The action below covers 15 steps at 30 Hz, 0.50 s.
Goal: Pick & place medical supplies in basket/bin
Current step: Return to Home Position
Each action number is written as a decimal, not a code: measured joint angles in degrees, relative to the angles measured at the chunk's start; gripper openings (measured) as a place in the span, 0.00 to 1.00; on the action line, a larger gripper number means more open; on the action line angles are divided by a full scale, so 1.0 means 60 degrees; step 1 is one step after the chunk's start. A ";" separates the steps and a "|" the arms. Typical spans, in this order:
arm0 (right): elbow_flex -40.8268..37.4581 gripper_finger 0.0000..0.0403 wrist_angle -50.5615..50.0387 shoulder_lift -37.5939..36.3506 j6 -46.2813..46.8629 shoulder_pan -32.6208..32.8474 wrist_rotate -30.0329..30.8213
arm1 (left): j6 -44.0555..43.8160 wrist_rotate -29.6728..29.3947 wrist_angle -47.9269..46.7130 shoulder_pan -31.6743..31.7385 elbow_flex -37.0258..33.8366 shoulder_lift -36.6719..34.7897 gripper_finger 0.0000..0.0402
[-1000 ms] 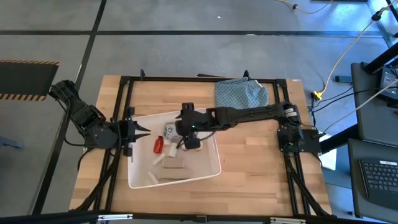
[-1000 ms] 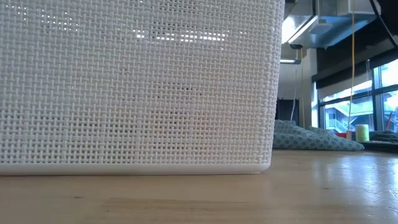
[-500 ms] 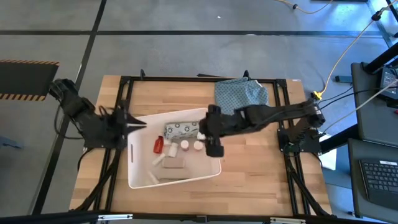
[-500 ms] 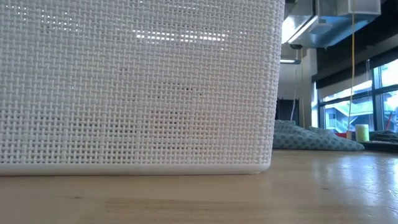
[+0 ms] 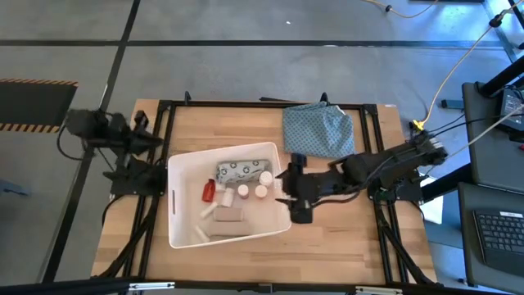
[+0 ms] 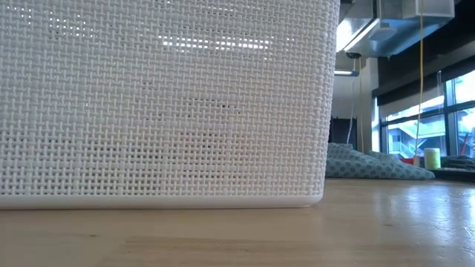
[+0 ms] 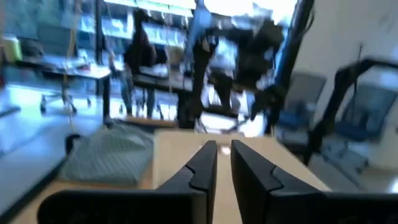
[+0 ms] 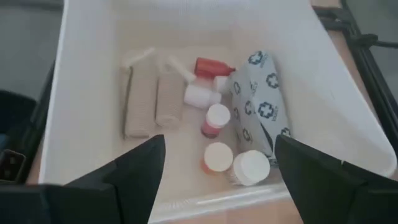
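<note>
The right gripper point(image 5: 291, 190), fingers spread wide and empty, has pulled back from over the bin point(image 5: 174, 205) to just outside its wall. Ahead of it the packet point(image 5: 241, 170) and bottles point(image 5: 244, 192) lie inside. The left gripper point(image 7: 222, 148), pressed together, has also retreated, so the packing looks finished.

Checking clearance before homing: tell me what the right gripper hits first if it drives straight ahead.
Probably the large white rectangular plastic bin: the open right gripper points into it, straight at the small white-capped round bottles by its near wall. Whether rim or bottles come first is unclear.
</note>
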 joint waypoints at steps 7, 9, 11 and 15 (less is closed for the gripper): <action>-0.4296 0.75 0.4114 -0.3081 0.0075 -0.0006 -0.0003 | 0.0401 -0.1734 -0.0291 -0.0035 -0.0169 -0.1249 0.10; -0.5422 0.75 0.5317 -0.3902 -0.0121 -0.0004 -0.0022 | 0.0435 -0.2006 -0.0115 -0.0093 -0.0166 -0.1186 0.09; -0.6357 0.75 0.6323 -0.4636 -0.0236 -0.0058 -0.0026 | 0.0819 -0.2481 -0.0035 -0.0408 -0.0344 -0.1051 0.10; -0.7946 0.75 0.7748 -0.5911 -0.0567 -0.0149 -0.0007 | 0.0770 -0.2212 0.0531 -0.0849 -0.0769 -0.1297 0.11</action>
